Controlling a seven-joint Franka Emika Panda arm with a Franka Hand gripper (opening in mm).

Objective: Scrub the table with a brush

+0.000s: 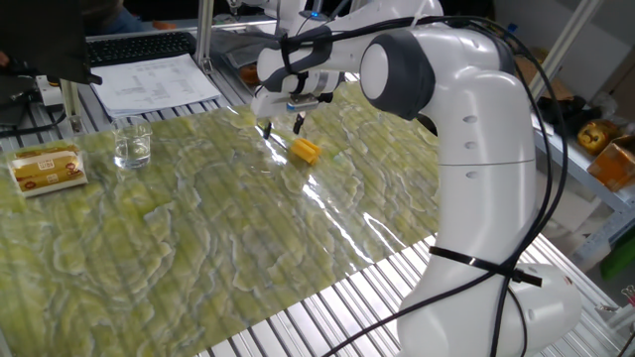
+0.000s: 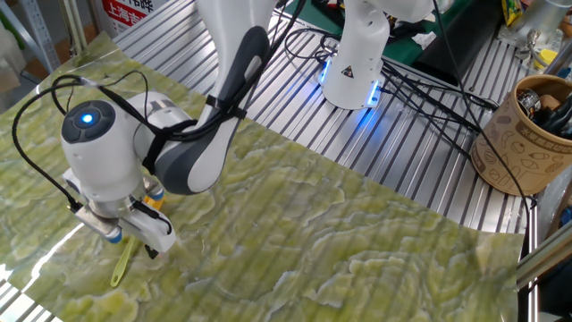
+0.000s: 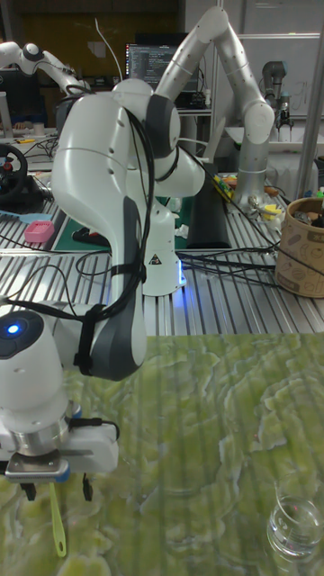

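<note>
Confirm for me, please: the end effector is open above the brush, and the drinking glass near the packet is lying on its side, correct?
Not quite. The drinking glass stands upright on the table, as one fixed view shows. The rest holds: the end effector is open just above the brush, and the glass is near the packet.

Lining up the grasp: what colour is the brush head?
Bright yellow-orange; the brush shows best in one fixed view.
</note>
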